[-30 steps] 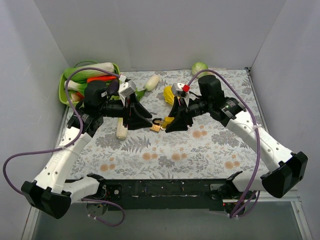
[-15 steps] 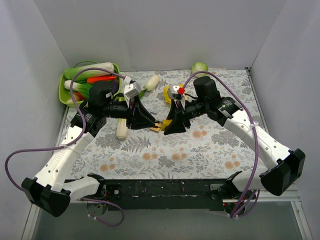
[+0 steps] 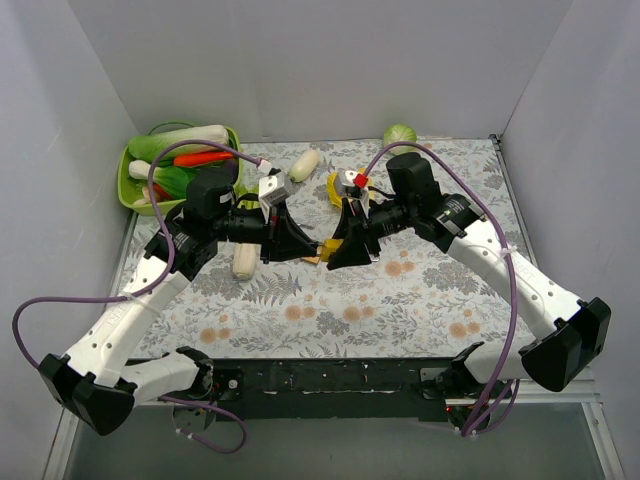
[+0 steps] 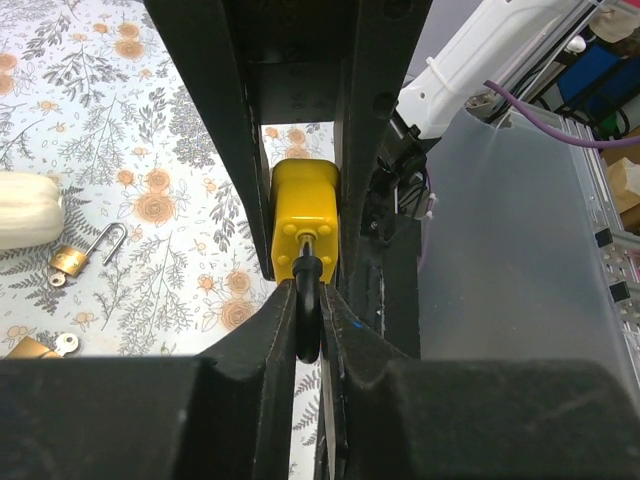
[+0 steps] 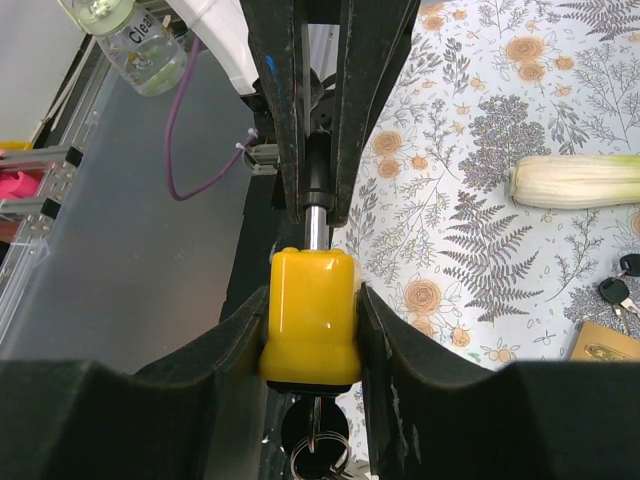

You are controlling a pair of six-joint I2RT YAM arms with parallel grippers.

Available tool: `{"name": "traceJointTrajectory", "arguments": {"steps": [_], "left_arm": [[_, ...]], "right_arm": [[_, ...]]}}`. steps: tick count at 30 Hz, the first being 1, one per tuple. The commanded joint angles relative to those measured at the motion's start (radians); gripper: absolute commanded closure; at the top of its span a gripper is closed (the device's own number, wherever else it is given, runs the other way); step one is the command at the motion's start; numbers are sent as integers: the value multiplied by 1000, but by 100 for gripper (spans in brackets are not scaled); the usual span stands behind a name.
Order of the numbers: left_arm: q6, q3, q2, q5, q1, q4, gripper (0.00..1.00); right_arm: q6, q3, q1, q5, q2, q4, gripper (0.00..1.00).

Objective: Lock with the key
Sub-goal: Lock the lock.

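Observation:
A yellow padlock (image 5: 310, 315) hangs above the table, and my right gripper (image 5: 311, 300) is shut on its body from both sides. A black-headed key (image 5: 316, 425) with a ring sticks out of the underside of the padlock. My left gripper (image 4: 308, 320) faces it and is shut on the padlock's black-sleeved shackle (image 4: 307, 305). The same padlock (image 4: 305, 225) shows just past those fingertips. In the top view, both grippers meet at the padlock (image 3: 323, 247) over the middle of the table.
A small brass padlock (image 4: 80, 257) with its shackle open lies on the floral cloth, with another brass lock (image 4: 28, 348) near it. A white vegetable (image 3: 243, 260) lies beside them. A green basket (image 3: 128, 165) of vegetables stands back left and a cabbage (image 3: 399, 135) back right.
My left gripper has moved right to the yellow padlock and closed on its shackle. The right gripper shifted slightly left with the padlock and then held still.

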Motion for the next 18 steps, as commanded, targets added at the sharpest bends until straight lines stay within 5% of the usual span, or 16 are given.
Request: {"name": "traceJointTrajectory", "arguments": {"steps": [1, 4, 13, 18], "left_arm": [[18, 3, -8, -13, -19, -20, 92], [3, 2, -2, -12, -28, -17, 100], [-77, -32, -8, -36, -77, 64, 100], [-27, -6, -15, -82, -76, -51, 89]], "right_arm": [[19, 59, 6, -5, -7, 55, 99], [21, 57, 6, -10, -7, 63, 99], [50, 46, 35, -48, 0, 109, 99], [13, 46, 33, -33, -12, 59, 99]]}}
